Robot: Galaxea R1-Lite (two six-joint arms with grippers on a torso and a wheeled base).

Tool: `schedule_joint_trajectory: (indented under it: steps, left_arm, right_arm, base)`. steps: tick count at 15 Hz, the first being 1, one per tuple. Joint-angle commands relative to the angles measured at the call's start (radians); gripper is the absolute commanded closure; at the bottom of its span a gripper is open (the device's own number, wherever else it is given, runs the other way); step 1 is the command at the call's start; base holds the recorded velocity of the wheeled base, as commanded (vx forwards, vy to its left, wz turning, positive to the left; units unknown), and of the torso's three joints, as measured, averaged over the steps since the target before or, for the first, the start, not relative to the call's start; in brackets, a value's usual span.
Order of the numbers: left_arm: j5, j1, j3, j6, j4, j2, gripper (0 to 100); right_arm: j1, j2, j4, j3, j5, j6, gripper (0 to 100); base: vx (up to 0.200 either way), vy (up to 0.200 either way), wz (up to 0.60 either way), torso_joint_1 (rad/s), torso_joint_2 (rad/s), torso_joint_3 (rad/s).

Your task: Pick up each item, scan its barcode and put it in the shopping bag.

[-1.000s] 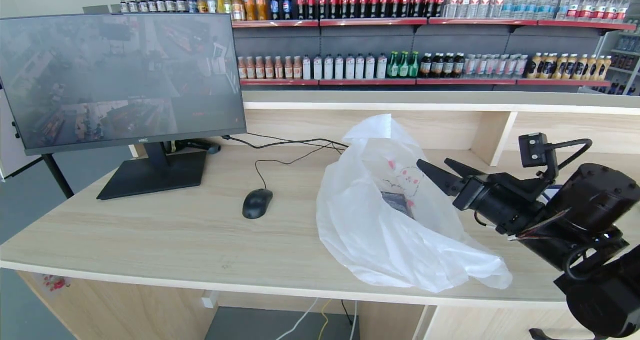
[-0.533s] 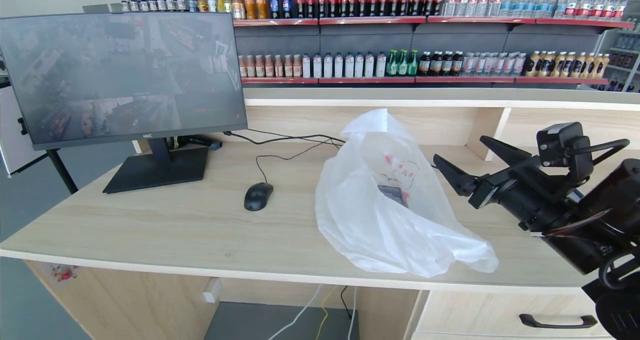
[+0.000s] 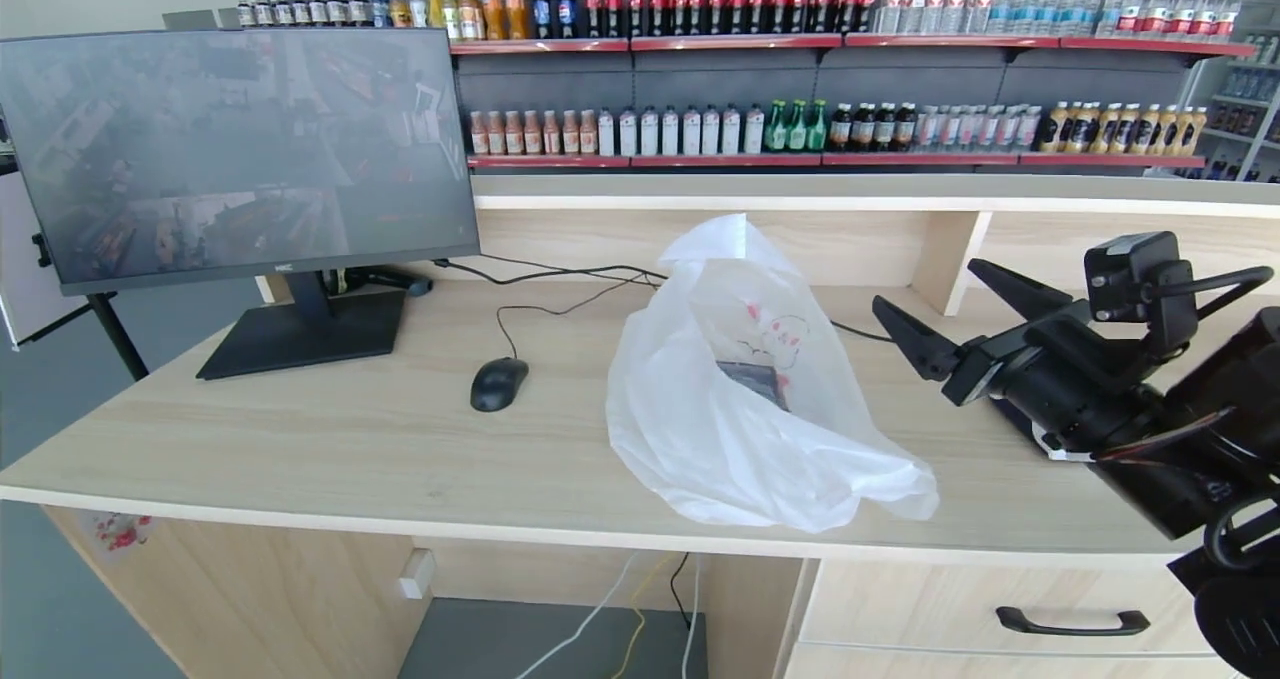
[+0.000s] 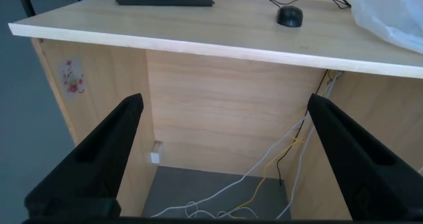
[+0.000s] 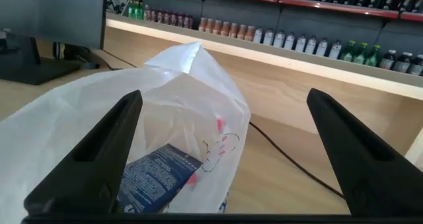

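A white translucent shopping bag (image 3: 745, 389) lies on the wooden counter (image 3: 350, 439), with a dark blue packet (image 3: 752, 381) showing through its side. The right wrist view looks at the bag (image 5: 132, 138) and the blue packet (image 5: 153, 176) inside it. My right gripper (image 3: 945, 311) hangs open just right of the bag, above the counter, nothing between its fingers. My left gripper (image 4: 225, 158) is open and low, in front of the counter's front panel, about level with the counter top (image 4: 198, 32).
A monitor (image 3: 240, 149) on a black stand is at the counter's left, a black mouse (image 3: 498, 383) and cables beside it. A raised ledge and a divider (image 3: 945, 259) run behind the bag. Shelves of bottles (image 3: 800, 69) line the back wall. A drawer (image 3: 1000, 609) sits below the right side.
The head camera has shifted, so the whole scene slid left and up. My right gripper has drawn back to the right, away from the bag, and its fingers are still wide open.
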Motion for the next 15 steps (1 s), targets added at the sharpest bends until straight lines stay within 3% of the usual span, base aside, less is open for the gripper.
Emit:
schedule_joint_trajectory:
  steps: [1, 7, 9, 12, 15]
  left_arm:
    - [0.0, 0.0, 0.0, 0.001, 0.0, 0.0, 0]
    - [0.0, 0.0, 0.0, 0.001, 0.002, 0.0, 0]
    - [0.0, 0.0, 0.0, 0.001, 0.002, 0.0, 0]
    - [0.0, 0.0, 0.0, 0.001, 0.002, 0.0, 0]
    - [0.0, 0.0, 0.0, -0.001, 0.002, 0.0, 0]
  right_arm:
    - [-0.001, -0.01, -0.005, 0.01, 0.001, 0.0, 0]
    - [-0.022, -0.058, -0.005, 0.07, 0.007, 0.057, 0]
    - [-0.067, -0.064, -0.005, 0.142, -0.005, 0.055, 0]
    - [-0.119, -0.095, -0.005, 0.148, -0.005, 0.055, 0]
    - [-0.116, -0.11, -0.005, 0.136, -0.005, 0.053, 0]
  base:
    - [0.0, -0.2, 0.0, 0.012, 0.01, -0.002]
    - [0.0, -0.2, 0.0, 0.002, 0.0, 0.007]
    - [0.0, -0.2, 0.0, 0.002, 0.0, 0.005]
    - [0.0, -0.2, 0.0, 0.001, 0.0, 0.001]
    - [0.0, -0.2, 0.0, 0.002, 0.0, 0.006]
